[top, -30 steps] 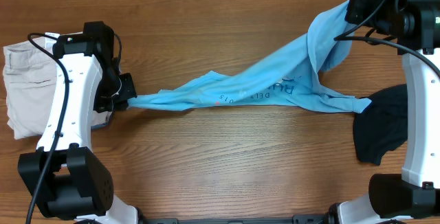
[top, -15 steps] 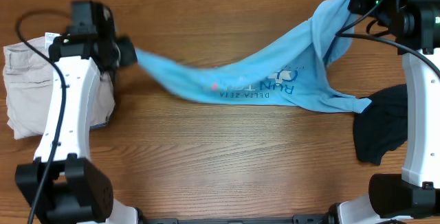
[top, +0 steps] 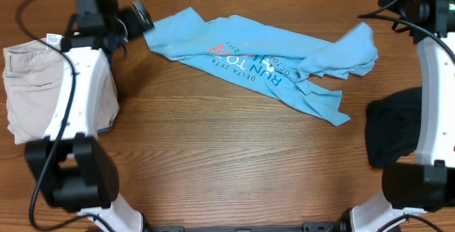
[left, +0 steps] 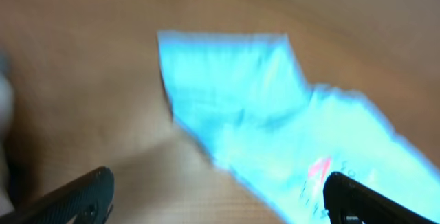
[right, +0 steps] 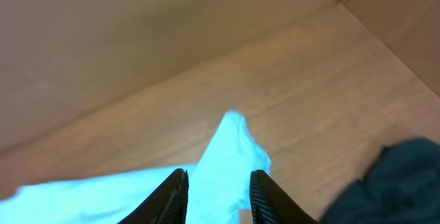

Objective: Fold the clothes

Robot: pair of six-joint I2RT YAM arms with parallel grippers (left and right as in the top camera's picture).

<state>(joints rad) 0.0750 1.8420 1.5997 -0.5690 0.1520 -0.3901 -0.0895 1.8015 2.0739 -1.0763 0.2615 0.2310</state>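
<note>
Left gripper [left: 216,181] spread wide, nothing in it, just short of the light-blue T-shirt [top: 249,58], which lies rumpled across the table's [top: 213,154] far side. Right gripper [right: 218,183] narrowed, blue cloth showing in the gap; pinched or not, can't tell

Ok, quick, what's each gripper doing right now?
Left gripper: open, holding nothing.
Right gripper: open, jaws apart, not gripping the shirt.

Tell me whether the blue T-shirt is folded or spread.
Spread loosely, not folded: the T-shirt lies rumpled on the table, lettering showing, right end bunched.
</note>
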